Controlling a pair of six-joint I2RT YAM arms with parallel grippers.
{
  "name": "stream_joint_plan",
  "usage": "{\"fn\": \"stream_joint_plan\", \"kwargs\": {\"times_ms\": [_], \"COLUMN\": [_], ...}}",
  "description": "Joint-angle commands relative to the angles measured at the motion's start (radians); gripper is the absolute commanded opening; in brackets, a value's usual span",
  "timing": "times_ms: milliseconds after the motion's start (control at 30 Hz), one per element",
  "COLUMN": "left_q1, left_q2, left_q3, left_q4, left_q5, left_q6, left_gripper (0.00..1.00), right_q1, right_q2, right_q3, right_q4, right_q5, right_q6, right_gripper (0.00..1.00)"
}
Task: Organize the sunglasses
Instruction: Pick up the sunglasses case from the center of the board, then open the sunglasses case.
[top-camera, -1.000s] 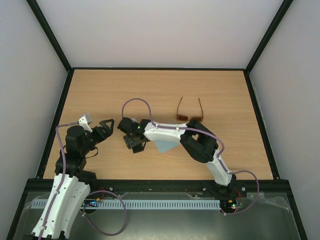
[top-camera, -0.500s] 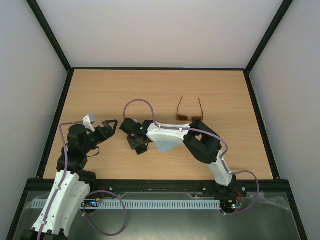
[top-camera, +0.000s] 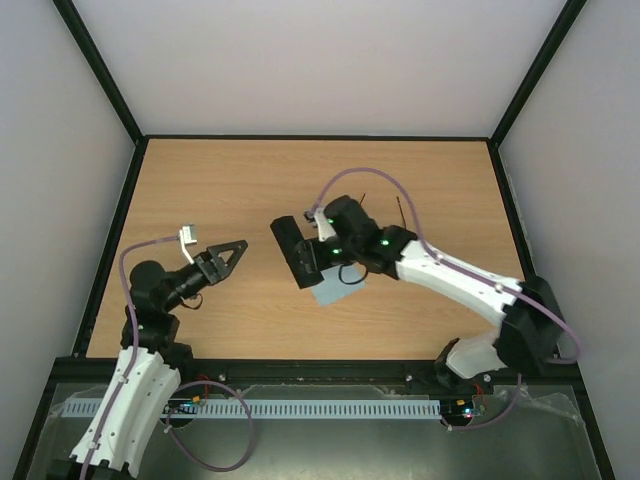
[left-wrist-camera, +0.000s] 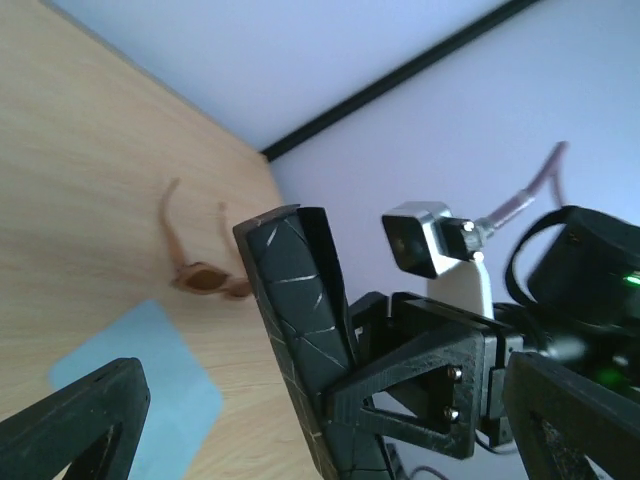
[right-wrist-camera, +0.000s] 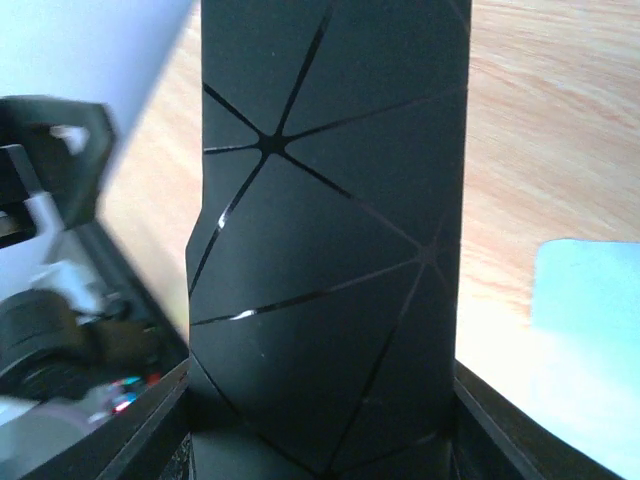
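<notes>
The sunglasses (left-wrist-camera: 205, 279), thin brown frame with amber lenses, lie open on the table beyond the light blue cloth (left-wrist-camera: 140, 388). From above only their temple arms (top-camera: 400, 210) show behind the right arm. My right gripper (top-camera: 322, 250) is shut on a black oblong case (top-camera: 296, 250) and holds it above the table, over the cloth (top-camera: 335, 291). In the right wrist view the case (right-wrist-camera: 330, 250) fills the space between the fingers of that gripper (right-wrist-camera: 325, 432). My left gripper (top-camera: 232, 254) stands open and empty, pointing at the case (left-wrist-camera: 298, 320) from the left.
The wooden table (top-camera: 200, 190) is ringed by a black rim (top-camera: 118, 230) and pale walls. A purple cable (top-camera: 370, 176) arches over the right arm. The left arm's base sits at the near left edge.
The right gripper kept hold of the black case, lifted it higher and moved it a little right. The left gripper rose and reached slightly right, staying open.
</notes>
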Motion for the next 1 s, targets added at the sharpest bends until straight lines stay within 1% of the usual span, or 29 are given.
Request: {"fn": "stream_joint_plan", "kwargs": {"times_ms": [0,33,133,200,267,367,433,500,567,667,967], "left_q1": [-0.047,-0.072,-0.186,-0.304,-0.415,-0.559,-0.633,-0.688,-0.718,-0.727,-0.728], "left_q2": [-0.085,-0.109,-0.179,-0.234,-0.245,-0.200,-0.114,-0.029,0.030,0.077,0.036], "left_q3": [-0.060,-0.077,-0.140,-0.179,-0.215,-0.245,-0.252,-0.249,-0.250,-0.259,-0.268], "left_q4": [0.362,0.414,0.557,0.600,0.638,0.654,0.685,0.723,0.756,0.800,0.783], "left_q5": [0.145,0.137,0.075,-0.006,-0.085,-0.191,-0.238,-0.264,-0.289,-0.324,-0.444], "left_q6": [-0.251,-0.288,-0.370,-0.372,-0.344,-0.259,-0.214,-0.179,-0.154,-0.145,-0.158], "left_gripper": [1.00,1.00,0.99,1.00,0.99,1.00,1.00,1.00,1.00,0.99,1.00], "right_q1": [-0.034,-0.042,-0.061,-0.066,-0.066,-0.065,-0.065,-0.064,-0.066,-0.064,-0.065], "right_q2": [-0.161,-0.197,-0.287,-0.331,-0.363,-0.401,-0.404,-0.400,-0.392,-0.386,-0.331], "right_q3": [-0.127,-0.158,-0.248,-0.308,-0.358,-0.408,-0.420,-0.443,-0.469,-0.484,-0.523], "right_q4": [0.137,0.174,0.307,0.423,0.542,0.654,0.670,0.723,0.792,0.821,0.897], "right_q5": [-0.326,-0.396,-0.532,-0.601,-0.658,-0.688,-0.692,-0.699,-0.713,-0.712,-0.714], "right_q6": [0.055,0.076,0.169,0.252,0.331,0.394,0.401,0.438,0.480,0.491,0.507], "right_gripper": [0.55,0.55,0.55,0.55,0.55,0.54,0.55,0.55,0.54,0.54,0.55]}}
